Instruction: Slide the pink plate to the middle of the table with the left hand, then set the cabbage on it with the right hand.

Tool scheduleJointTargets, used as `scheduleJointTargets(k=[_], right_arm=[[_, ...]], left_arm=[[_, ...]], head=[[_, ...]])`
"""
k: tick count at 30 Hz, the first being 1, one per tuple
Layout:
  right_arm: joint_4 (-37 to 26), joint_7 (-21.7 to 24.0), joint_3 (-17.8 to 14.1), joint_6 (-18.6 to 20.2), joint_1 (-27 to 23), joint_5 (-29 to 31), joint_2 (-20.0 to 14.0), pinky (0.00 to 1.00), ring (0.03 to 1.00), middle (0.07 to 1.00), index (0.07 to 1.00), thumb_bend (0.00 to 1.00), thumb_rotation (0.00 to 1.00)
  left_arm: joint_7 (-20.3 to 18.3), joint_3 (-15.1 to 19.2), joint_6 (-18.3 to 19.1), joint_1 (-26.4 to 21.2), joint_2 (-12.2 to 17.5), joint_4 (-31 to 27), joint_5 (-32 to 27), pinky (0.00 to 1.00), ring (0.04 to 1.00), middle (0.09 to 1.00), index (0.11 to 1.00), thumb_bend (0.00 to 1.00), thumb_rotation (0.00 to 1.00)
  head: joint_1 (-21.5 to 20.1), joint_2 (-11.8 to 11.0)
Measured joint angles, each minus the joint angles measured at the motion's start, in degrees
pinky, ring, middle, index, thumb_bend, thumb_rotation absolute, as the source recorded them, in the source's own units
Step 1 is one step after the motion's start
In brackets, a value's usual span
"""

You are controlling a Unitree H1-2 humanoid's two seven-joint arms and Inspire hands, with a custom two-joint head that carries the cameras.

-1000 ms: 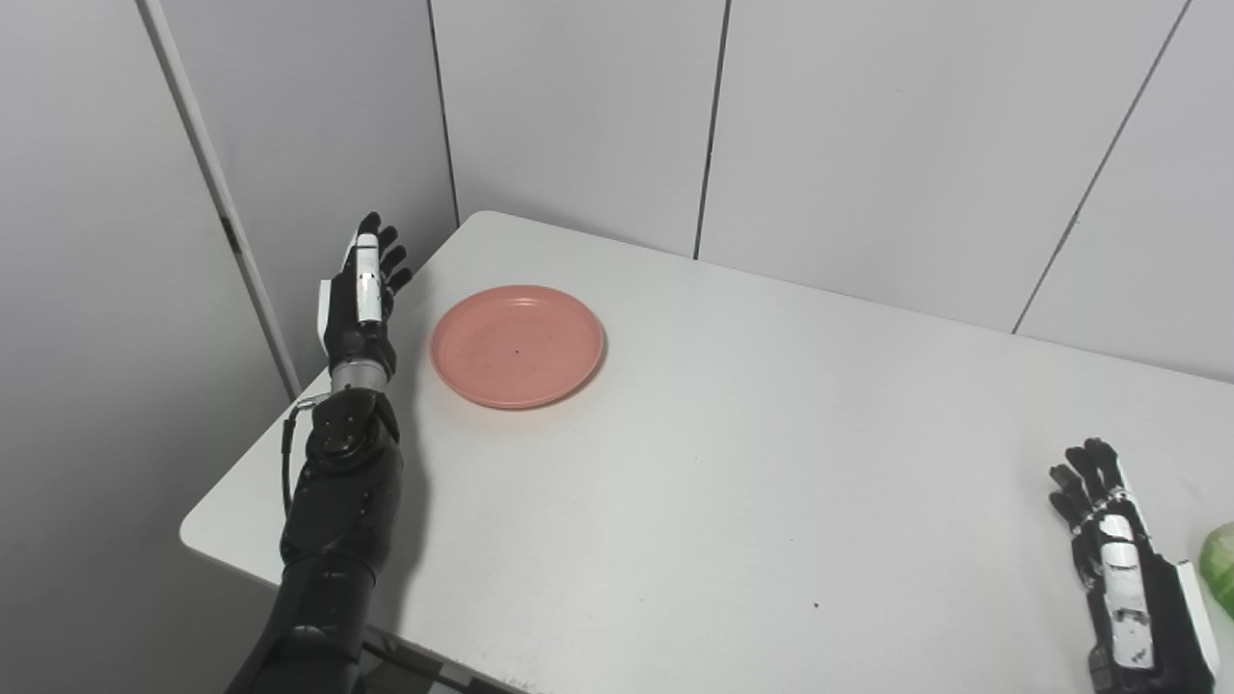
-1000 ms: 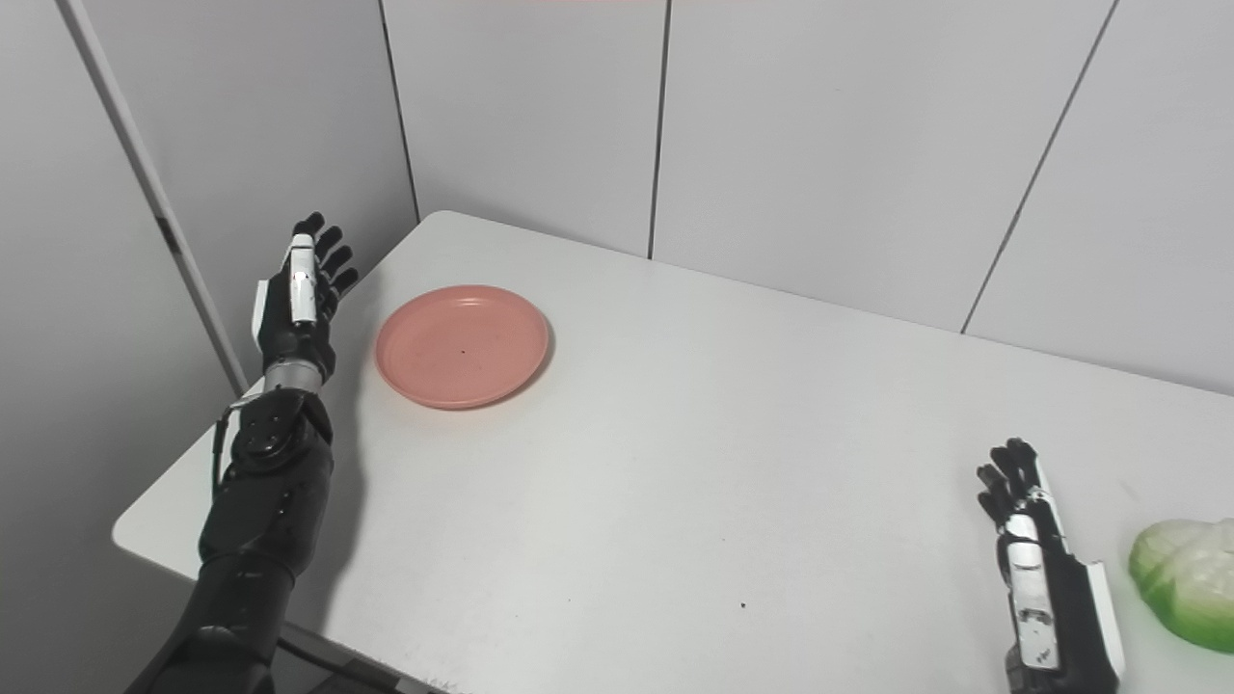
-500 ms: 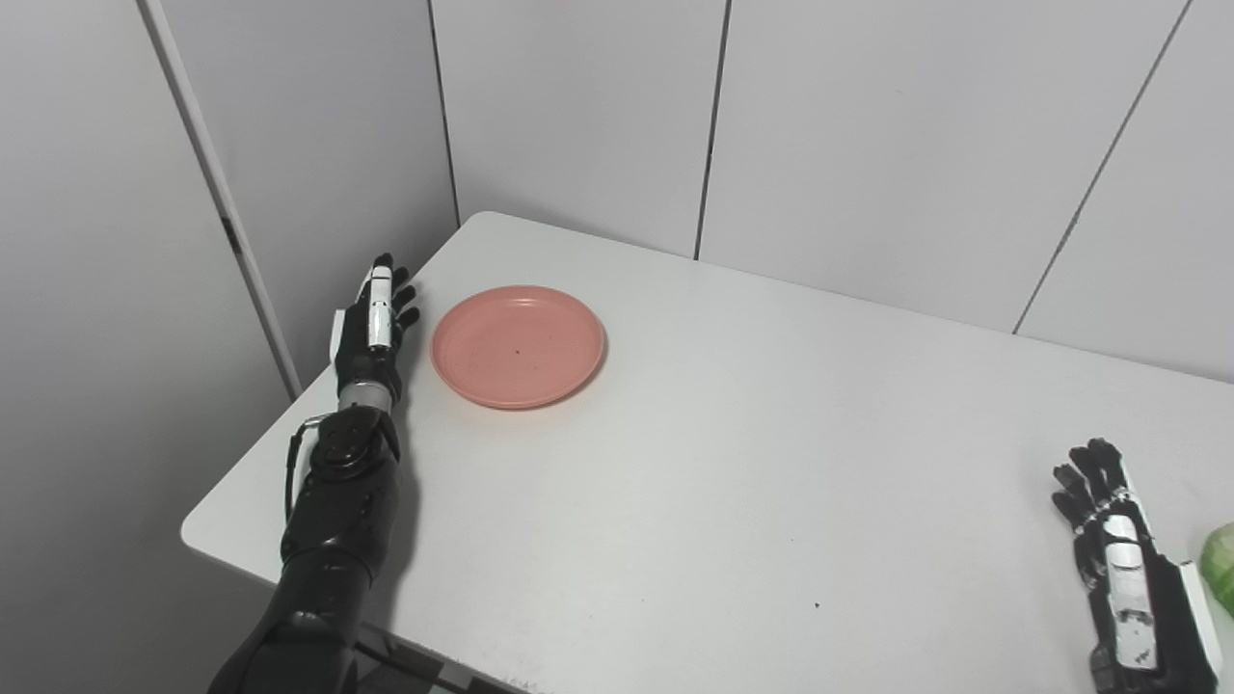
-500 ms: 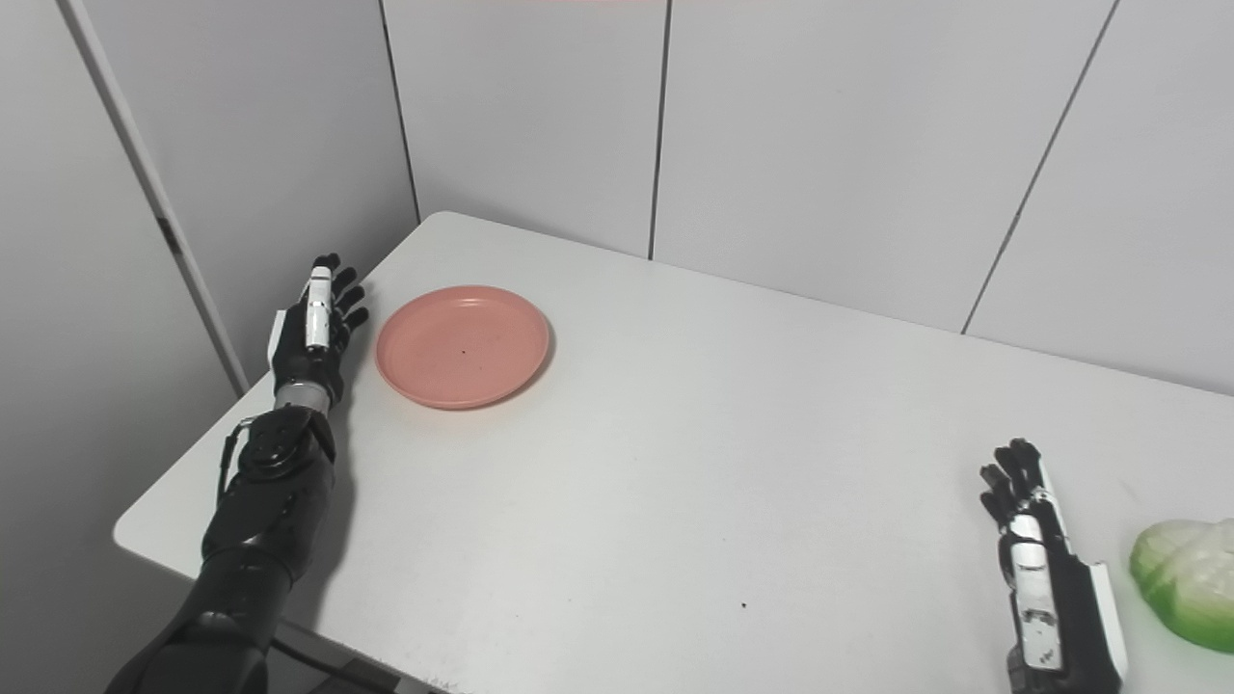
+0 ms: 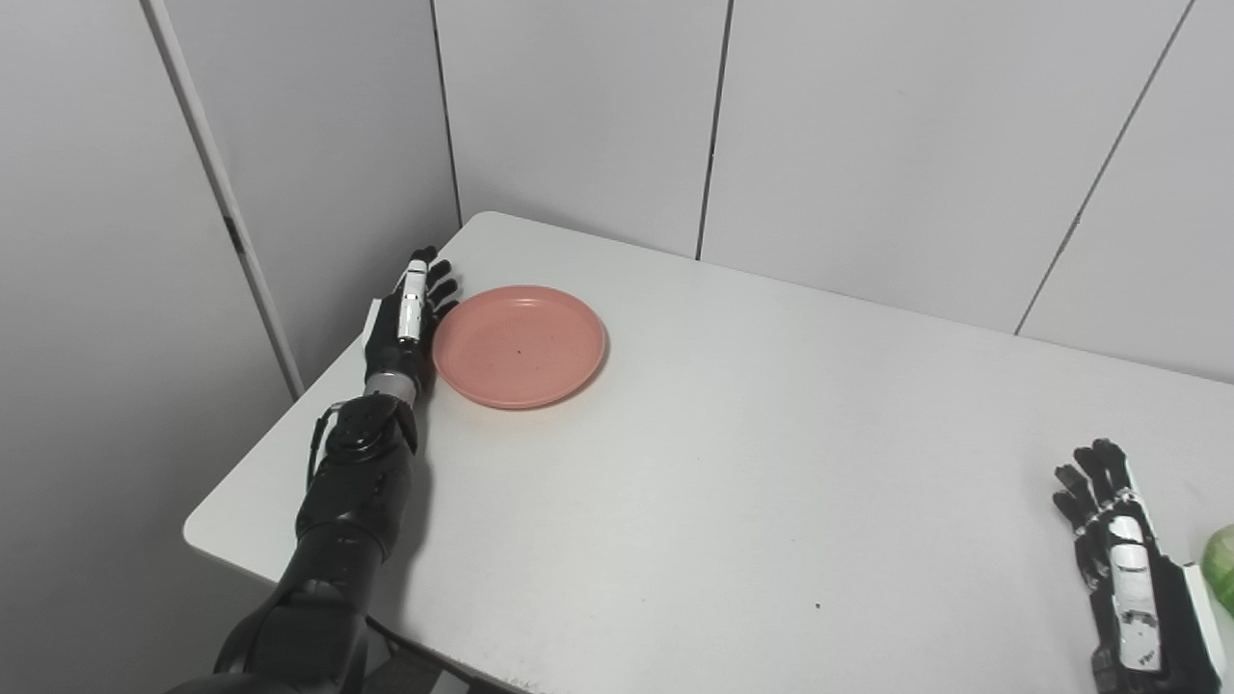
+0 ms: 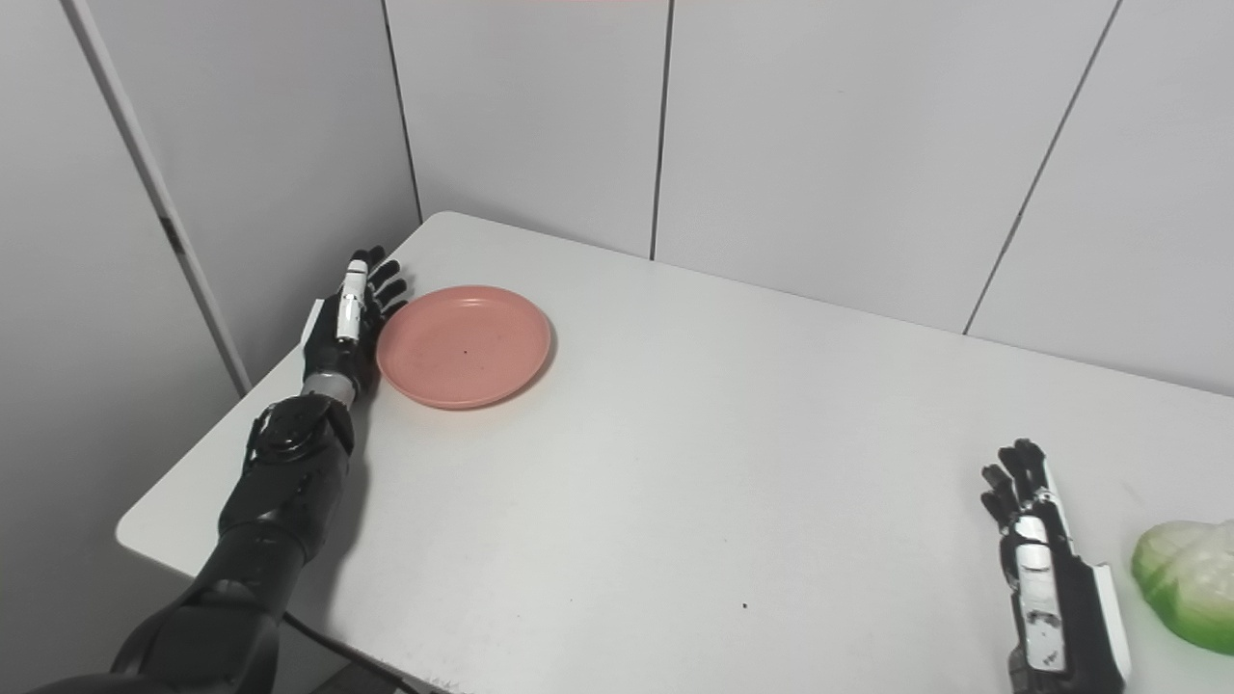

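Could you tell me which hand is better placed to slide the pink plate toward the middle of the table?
The left hand: it stands open, edge-on against the pink plate's outer rim. The right hand lies open far across the table, beside the cabbage.

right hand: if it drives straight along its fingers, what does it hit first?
Nothing, as far as I can see. The right hand points up the bare table toward the wall panels; the cabbage lies off to its right, beside it.
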Motion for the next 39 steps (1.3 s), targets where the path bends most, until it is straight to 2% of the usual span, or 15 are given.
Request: scheduleJointTargets(k=[5, 14, 17, 27, 31, 33, 36, 39], right_arm=[[-0.01, -0.01, 0.02, 0.0, 0.03, -0.09, 0.02, 0.94, 0.943, 0.958, 0.965, 0.2, 1.0], [-0.04, -0.03, 0.27, 0.0, 0.0, -1.26, 0.09, 0.95, 0.947, 0.961, 0.967, 0.22, 1.0], [-0.07, -0.3, 0.31, 0.0, 0.01, -2.06, 0.18, 0.94, 0.941, 0.954, 0.961, 0.25, 1.0], [-1.49, -0.49, 0.46, 0.0, 1.13, -3.44, 1.05, 0.94, 0.944, 0.96, 0.966, 0.23, 1.0], [-2.17, -0.82, 0.52, 0.05, 1.63, -4.21, 1.55, 0.94, 0.944, 0.959, 0.964, 0.24, 1.0], [-2.41, -0.85, 0.54, 0.06, 1.76, -4.46, 1.88, 0.94, 0.936, 0.952, 0.958, 0.24, 1.0], [-2.67, -1.59, 0.69, 0.11, 1.91, -5.48, 2.28, 0.92, 0.924, 0.941, 0.946, 0.28, 1.0], [-3.08, -2.7, 1.09, 0.13, 2.15, -7.15, 2.77, 0.9, 0.919, 0.934, 0.937, 0.3, 1.0]], left_arm=[[-0.89, -0.88, -0.05, -0.69, -1.21, 0.55, 0.06, 0.89, 0.903, 0.918, 0.903, 0.4, 1.0], [-2.04, -4.47, 0.54, -0.8, -4.5, -1.82, 0.44, 0.91, 0.914, 0.928, 0.923, 0.41, 1.0], [-3.29, -5.27, 2.07, -0.24, -5.79, -4.01, -0.01, 0.9, 0.911, 0.923, 0.919, 0.41, 1.0], [-5.92, -7.27, 8.6, 2.7, -9.23, -12.63, -1.3, 0.89, 0.909, 0.923, 0.914, 0.42, 1.0], [-6.33, -8.83, 11.5, 3.83, -10.95, -16.22, -1.37, 0.92, 0.924, 0.937, 0.93, 0.42, 1.0], [-6.8, -9.88, 11.84, 4.54, -11.91, -17.59, -1.34, 0.92, 0.924, 0.938, 0.931, 0.42, 1.0], [-7.89, -11.41, 12.92, 5.1, -13.35, -19.19, -1.33, 0.92, 0.921, 0.935, 0.928, 0.43, 1.0], [-8.51, -12.84, 14.28, 6.06, -13.82, -21.27, -1.3, 0.92, 0.919, 0.932, 0.92, 0.43, 1.0]], head=[[-0.35, 0.26], [-1.58, 0.62], [-3.33, 1.32], [-6.77, 2.37], [-8.61, 2.72], [-10.97, 2.99], [-12.31, 3.16], [-15.02, 3.69]])
